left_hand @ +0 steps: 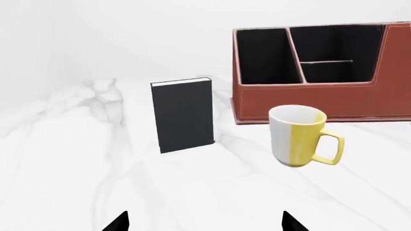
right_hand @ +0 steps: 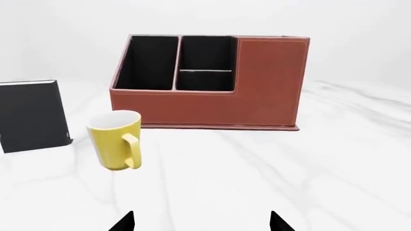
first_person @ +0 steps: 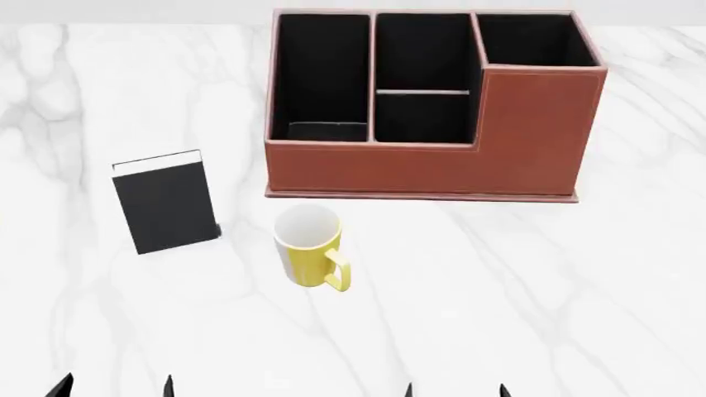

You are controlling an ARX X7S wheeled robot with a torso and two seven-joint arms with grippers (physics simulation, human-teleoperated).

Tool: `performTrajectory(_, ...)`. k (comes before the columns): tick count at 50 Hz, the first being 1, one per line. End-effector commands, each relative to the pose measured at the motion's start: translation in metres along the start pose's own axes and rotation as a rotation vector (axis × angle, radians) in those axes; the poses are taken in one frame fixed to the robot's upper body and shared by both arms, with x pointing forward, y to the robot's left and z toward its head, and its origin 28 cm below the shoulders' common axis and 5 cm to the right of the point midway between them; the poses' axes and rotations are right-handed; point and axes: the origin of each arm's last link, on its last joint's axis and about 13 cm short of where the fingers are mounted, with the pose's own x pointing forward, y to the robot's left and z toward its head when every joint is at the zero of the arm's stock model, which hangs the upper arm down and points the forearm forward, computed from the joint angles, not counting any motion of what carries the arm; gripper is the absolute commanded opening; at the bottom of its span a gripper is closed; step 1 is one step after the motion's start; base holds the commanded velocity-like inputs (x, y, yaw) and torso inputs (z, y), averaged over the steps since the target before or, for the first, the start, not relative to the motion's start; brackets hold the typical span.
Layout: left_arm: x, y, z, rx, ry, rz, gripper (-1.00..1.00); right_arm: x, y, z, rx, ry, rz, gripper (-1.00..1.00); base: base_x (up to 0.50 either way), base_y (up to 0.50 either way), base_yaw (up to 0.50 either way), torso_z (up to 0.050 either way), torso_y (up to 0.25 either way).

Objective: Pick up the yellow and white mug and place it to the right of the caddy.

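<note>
The yellow and white mug (first_person: 307, 246) stands upright on the marble table, just in front of the caddy's left end, handle toward me. It shows in the left wrist view (left_hand: 299, 136) and the right wrist view (right_hand: 115, 140). The reddish-brown caddy (first_person: 464, 157) with black compartments stands behind it, also in the left wrist view (left_hand: 321, 94) and the right wrist view (right_hand: 257, 96). My left gripper (first_person: 111, 387) is open and empty at the near edge; only its fingertips (left_hand: 119, 222) show. My right gripper (first_person: 455, 390) is open and empty too, fingertips (right_hand: 277, 222) just visible.
A small black book-like block (first_person: 165, 201) with a white top edge stands left of the mug, also in the left wrist view (left_hand: 183, 114) and the right wrist view (right_hand: 32, 115). White marble table (first_person: 530, 281) stretches right of the caddy and in front of it.
</note>
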Motion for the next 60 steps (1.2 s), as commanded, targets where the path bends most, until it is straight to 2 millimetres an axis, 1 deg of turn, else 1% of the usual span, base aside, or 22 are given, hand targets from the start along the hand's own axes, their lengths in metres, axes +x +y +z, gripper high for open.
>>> performTrajectory(1,0.001,-0.001,0.018,0.175,0.050,0.135,1.00,0.001,0.001,0.019,-0.023,-0.012,-0.050,1.00,0.00,0.00,0.00,0.000,0.000)
performTrajectory(3,-0.003,-0.001,0.044,0.209,-0.050,0.212,1.00,-0.005,0.002,0.048,-0.033,-0.118,-0.077,1.00,0.00,0.00,0.00,0.000,0.000)
performTrajectory(5,-0.005,0.000,0.057,0.239,-0.081,0.215,1.00,-0.008,0.002,0.066,-0.024,-0.150,-0.089,1.00,0.00,0.00,0.00,0.000,0.000)
performTrajectory(6,-0.005,-0.001,0.057,0.239,-0.081,0.215,1.00,-0.008,0.002,0.066,-0.024,-0.150,-0.089,1.00,0.00,0.00,0.00,0.000,0.000)
performTrajectory(8,-0.008,-0.003,0.069,0.281,-0.162,0.193,1.00,-0.011,0.003,0.085,-0.011,-0.189,-0.088,1.00,0.00,0.00,0.00,0.000,0.000)
performTrajectory(9,-0.007,-0.003,0.078,0.205,-0.201,0.143,1.00,-0.012,0.002,0.096,-0.056,-0.215,-0.123,1.00,0.00,0.00,0.00,0.000,0.000)
performTrajectory(10,-0.007,-0.002,0.083,0.201,-0.213,0.158,1.00,-0.012,0.003,0.102,-0.099,-0.212,-0.145,1.00,0.00,0.00,0.00,0.000,0.000)
performTrajectory(14,-0.008,-0.001,0.100,0.273,-0.259,0.222,1.00,-0.017,0.001,0.124,-0.091,-0.227,-0.239,1.00,0.00,0.00,0.00,0.000,0.000)
performTrajectory(16,-0.009,0.001,0.112,0.266,-0.255,0.211,1.00,-0.020,0.000,0.134,0.021,-0.200,-0.072,1.00,0.00,0.00,0.00,0.000,0.000)
performTrajectory(18,-0.008,0.002,0.121,0.292,-0.281,0.224,1.00,-0.017,-0.002,0.139,-0.038,-0.205,-0.168,1.00,0.00,0.00,0.00,0.000,0.000)
performTrajectory(19,-0.008,0.002,0.126,0.279,-0.321,0.187,1.00,-0.019,-0.002,0.144,-0.015,-0.210,-0.138,1.00,0.00,0.00,0.00,0.000,0.000)
performTrajectory(25,0.000,0.007,0.152,0.271,-0.355,0.209,1.00,-0.021,-0.002,0.168,0.000,-0.284,-0.120,1.00,0.00,0.00,0.00,0.000,0.000)
performTrajectory(27,-0.002,0.009,0.168,0.272,-0.391,0.216,1.00,-0.023,-0.003,0.178,0.011,-0.305,-0.096,1.00,0.00,0.00,0.00,0.000,0.000)
performTrajectory(31,-0.011,0.011,0.185,0.261,-0.437,0.233,1.00,-0.031,-0.005,0.192,0.022,-0.377,-0.079,1.00,0.00,0.00,0.00,0.000,0.000)
performTrajectory(34,-0.022,0.010,0.187,0.243,-0.437,0.234,1.00,-0.039,-0.007,0.196,-0.077,-0.380,-0.097,1.00,0.00,0.00,0.00,0.000,0.000)
performTrajectory(36,-0.033,0.012,0.187,0.244,-0.459,0.237,1.00,-0.054,-0.009,0.201,-0.024,-0.422,-0.117,1.00,0.00,0.00,0.00,0.000,0.000)
performTrajectory(39,-0.043,0.014,0.197,0.246,-0.505,0.247,1.00,-0.064,-0.014,0.208,0.003,-0.432,-0.112,1.00,0.00,0.00,0.00,0.000,0.000)
performTrajectory(41,-0.045,0.014,0.197,0.277,-0.517,0.236,1.00,-0.066,-0.014,0.207,0.004,-0.458,-0.160,1.00,0.00,0.00,0.00,0.000,0.000)
performTrajectory(46,-0.047,0.024,0.195,0.272,-0.521,0.276,1.00,-0.068,-0.013,0.204,0.042,-0.430,-0.125,1.00,0.00,0.00,0.00,0.000,0.000)
performTrajectory(50,-0.048,0.040,0.192,0.241,-0.521,0.341,1.00,-0.068,-0.014,0.203,0.049,-0.430,-0.114,1.00,0.00,0.00,0.00,0.000,0.000)
performTrajectory(54,-0.059,0.069,0.185,0.223,-0.539,0.461,1.00,-0.068,-0.013,0.200,0.039,-0.433,-0.099,1.00,0.00,0.00,0.00,0.000,0.000)
performTrajectory(60,-0.076,0.086,0.172,0.204,-0.544,0.534,1.00,-0.069,-0.012,0.198,0.021,-0.436,-0.092,1.00,0.00,0.00,0.00,0.000,0.000)
